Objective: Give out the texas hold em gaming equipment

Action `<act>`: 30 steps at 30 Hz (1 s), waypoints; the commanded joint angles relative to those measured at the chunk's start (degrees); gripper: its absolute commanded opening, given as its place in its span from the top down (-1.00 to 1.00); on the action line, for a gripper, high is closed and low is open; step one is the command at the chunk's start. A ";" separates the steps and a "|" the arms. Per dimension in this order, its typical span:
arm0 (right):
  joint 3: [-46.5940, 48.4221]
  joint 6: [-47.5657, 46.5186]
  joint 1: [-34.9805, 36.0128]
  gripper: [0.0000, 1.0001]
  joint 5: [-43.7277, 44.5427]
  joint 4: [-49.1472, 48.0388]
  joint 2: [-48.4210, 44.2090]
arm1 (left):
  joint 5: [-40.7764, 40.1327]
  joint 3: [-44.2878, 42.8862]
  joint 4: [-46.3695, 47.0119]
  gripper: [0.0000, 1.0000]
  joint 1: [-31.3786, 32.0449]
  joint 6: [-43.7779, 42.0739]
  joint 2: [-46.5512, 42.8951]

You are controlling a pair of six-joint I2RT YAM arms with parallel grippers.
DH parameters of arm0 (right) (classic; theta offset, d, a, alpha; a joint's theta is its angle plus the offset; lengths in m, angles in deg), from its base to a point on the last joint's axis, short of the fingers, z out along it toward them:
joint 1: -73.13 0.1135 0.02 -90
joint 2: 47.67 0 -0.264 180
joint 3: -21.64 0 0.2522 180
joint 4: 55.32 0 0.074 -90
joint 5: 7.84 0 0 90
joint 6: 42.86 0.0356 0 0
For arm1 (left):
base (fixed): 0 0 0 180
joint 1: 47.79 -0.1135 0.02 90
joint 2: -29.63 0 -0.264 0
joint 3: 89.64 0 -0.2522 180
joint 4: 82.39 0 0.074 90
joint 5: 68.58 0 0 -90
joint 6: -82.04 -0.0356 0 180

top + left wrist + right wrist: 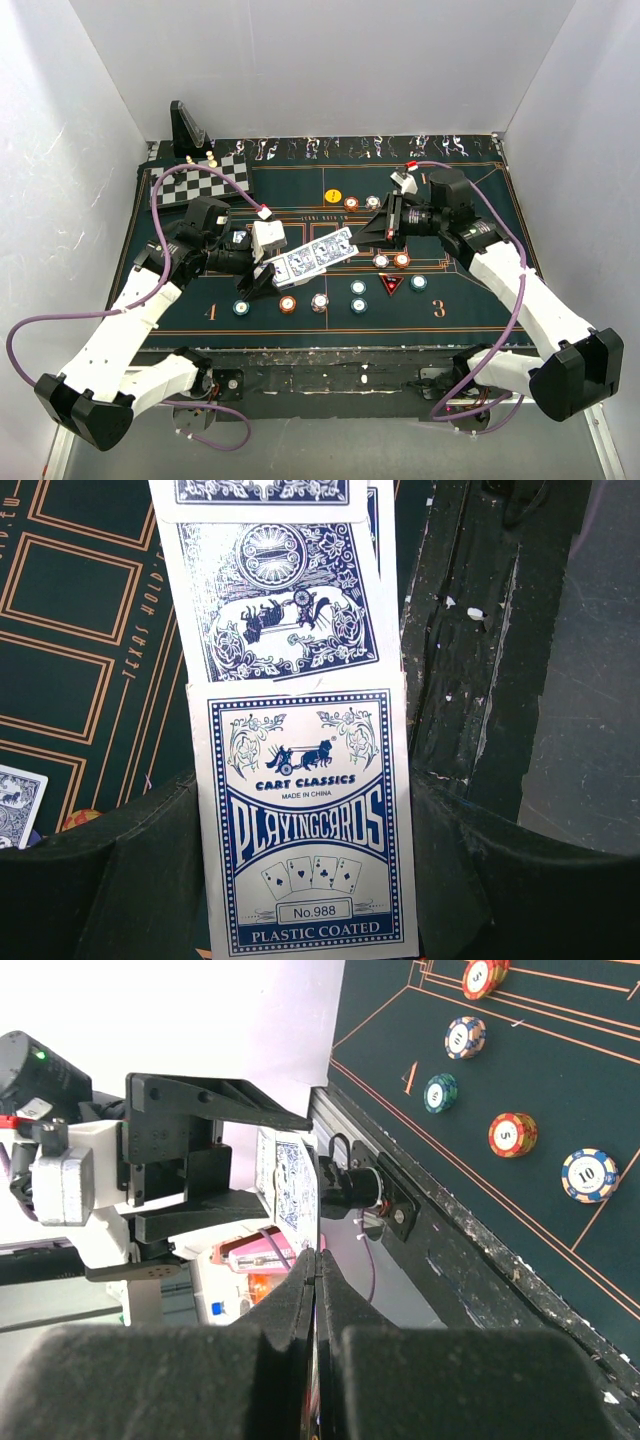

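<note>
My left gripper (266,276) grips a blue-and-white playing-card pack (305,820), held between its fingers (110,880) just above the mat. Blue-backed cards (318,251) fan out from the pack toward the right; they also show in the left wrist view (275,610). My right gripper (370,236) is shut on the far end of one card (297,1185), seen edge-on. Poker chips lie on the green mat: orange (288,303), teal (241,307), whitish (319,300), and several more around the red triangle marker (392,284). A yellow disc (333,195) lies farther back.
A black-and-white chessboard (200,182) with pawns and a black angled stand (187,128) sit at the back left. A single card (15,805) lies on the mat beside my left gripper. The table's black front edge (470,630) runs in front of both grippers. White walls enclose the table.
</note>
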 commanded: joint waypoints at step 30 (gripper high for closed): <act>7.17 6.79 -15.12 0.97 -3.33 -21.02 20.34 | 1.15 -0.70 0.67 0.83 -0.27 -0.14 -1.50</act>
